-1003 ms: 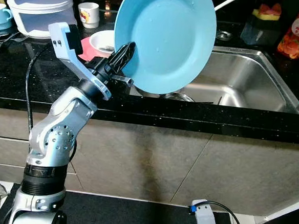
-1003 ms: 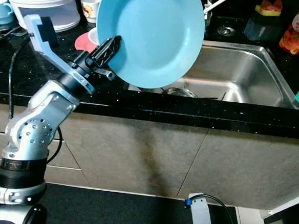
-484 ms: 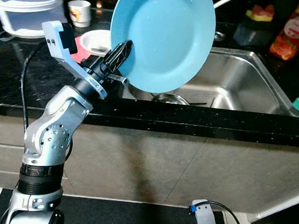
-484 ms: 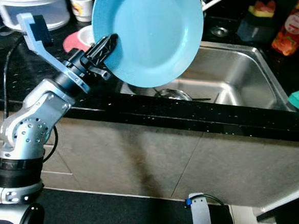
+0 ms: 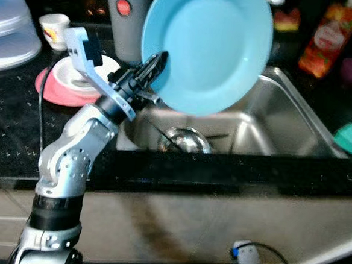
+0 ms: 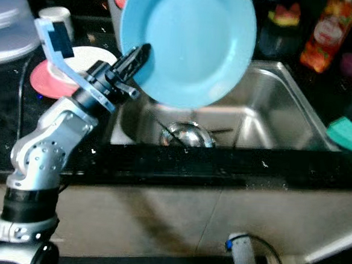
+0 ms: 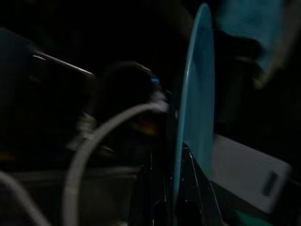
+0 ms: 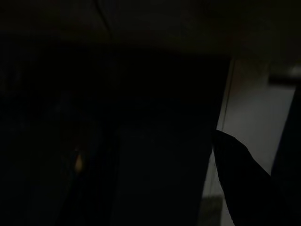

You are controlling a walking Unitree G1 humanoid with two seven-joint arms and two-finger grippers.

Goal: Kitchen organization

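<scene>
One blue plate (image 5: 209,47) is clamped by its rim in the left tool (image 5: 155,67), raised on edge above the steel sink (image 5: 284,136). Below the tool, one metal bowl (image 5: 184,140) lies in the sink. Behind the tool, on the black counter (image 5: 12,139), one pink plate (image 5: 52,90) carries one white bowl (image 5: 77,71). Since the earlier frame the camera has shifted; the plate stays gripped. The right tool's state cannot be told.

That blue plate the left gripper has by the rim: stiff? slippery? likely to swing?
The blue plate looks rigid: held at one edge by the left gripper, it shows no sag. Its glossy face suggests it may be slippery, so a rim pinch could creep. Most of it overhangs the sink, so it may pivot if jolted.
</scene>
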